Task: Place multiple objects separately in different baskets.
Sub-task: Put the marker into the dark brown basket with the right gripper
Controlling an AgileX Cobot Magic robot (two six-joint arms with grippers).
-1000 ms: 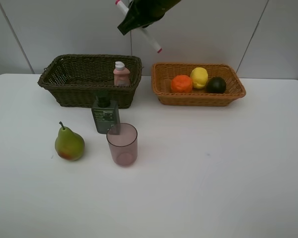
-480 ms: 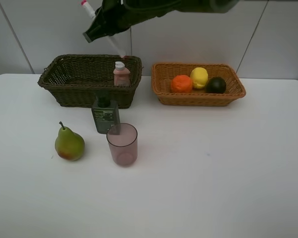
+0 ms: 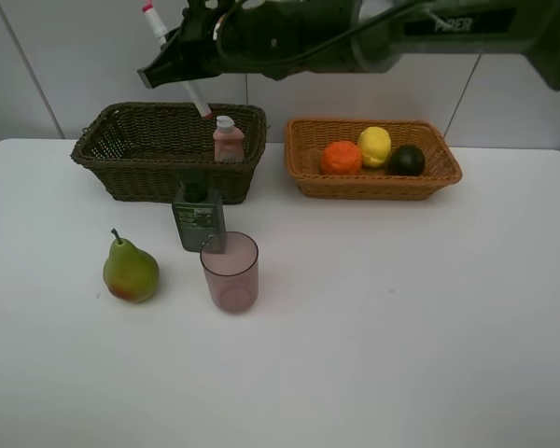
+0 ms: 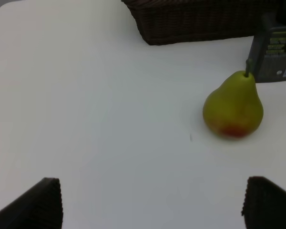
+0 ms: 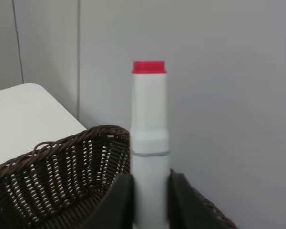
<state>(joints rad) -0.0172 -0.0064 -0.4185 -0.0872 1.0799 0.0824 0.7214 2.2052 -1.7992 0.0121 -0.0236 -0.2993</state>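
Grips the white marker [image 3: 194, 94] in the right claw [image 3: 168, 63], fingers [image 5: 118, 202] pressed against both sides of the barrel, red end well clear above the fingertips. Holds it tilted, high over the table [image 3: 401, 336], lower tip pointing down toward the dark brown-green basket [image 3: 140, 182]. Reaches across the middle to do so, with that basket directly below the claw. Lines the lower tip up, in the high view, with the basket's far rim. Seems to hold the tip apart from the small pink white-capped bottle [image 3: 228, 140], which stands upright inside the basket, below and a little right of the claw; hard to be sure from this angle. Leaves the light orange-tan basket [image 3: 373, 186] well off to the claw's right, with the orange [image 3: 341, 158], lemon [image 3: 374, 146] and dark green round fruit [image 3: 407, 160] lying close together in it. Finds the dark green pump bottle [image 3: 198, 217] further below the claw, on the table just in front of the dark basket, and the translucent pink cup [image 3: 230, 273] just beside that bottle, nearer the camera.

Holds the left claw [image 4: 152, 205] spread wide apart above the table. Shows the pear [image 4: 233, 107] upright ahead of that claw, apart from both fingers, with the pump bottle just beyond the pear and the dark basket further ahead.
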